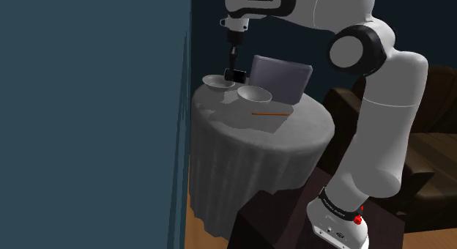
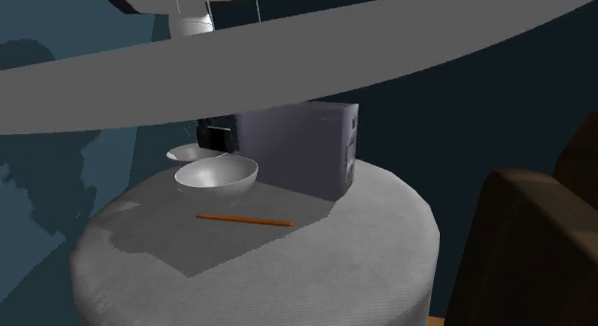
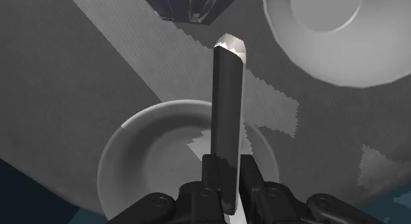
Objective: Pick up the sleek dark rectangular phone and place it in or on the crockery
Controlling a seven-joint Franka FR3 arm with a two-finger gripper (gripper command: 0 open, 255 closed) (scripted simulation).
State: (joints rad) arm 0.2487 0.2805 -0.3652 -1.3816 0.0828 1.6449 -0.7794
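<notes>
Phone (image 3: 227, 104), dark & slim w/ a pale far end, sits clamped btwn the two black fingers (image 3: 211, 173) of the hand (image 3: 228, 171). The fingers are narrow and press on either side of its near end, while the rest of the body sticks straight out past the fingertips. The wrist view looks along the phone onto a shallow dish (image 3: 158, 157), which lies directly beneath hand & phone; the phone's far tip shows past the dish's rim there. In the shoulder view the hand points down, w/ the phone at its tips right over the dish and close to it. Can't tell whether it touches the dish.

Everything else is placed vs. the shallow dish:
- A deeper bowl (image 1: 253, 94) sits just beside it, not touching, on the round cloth-draped worktop (image 1: 293, 134).
- A grey box (image 1: 280, 77) stands upright near the dish, beyond the bowl in the shoulder view.
- An orange pencil (image 1: 269, 114) lies flat, further from the dish than the bowl is.
- The dish itself sits near the worktop's edge.
- A blue wall (image 1: 88, 116) is on the shoulder view's left of the dish.
- A dark brown armchair (image 1: 432, 138) stands well apart from it, past the arm.
</notes>
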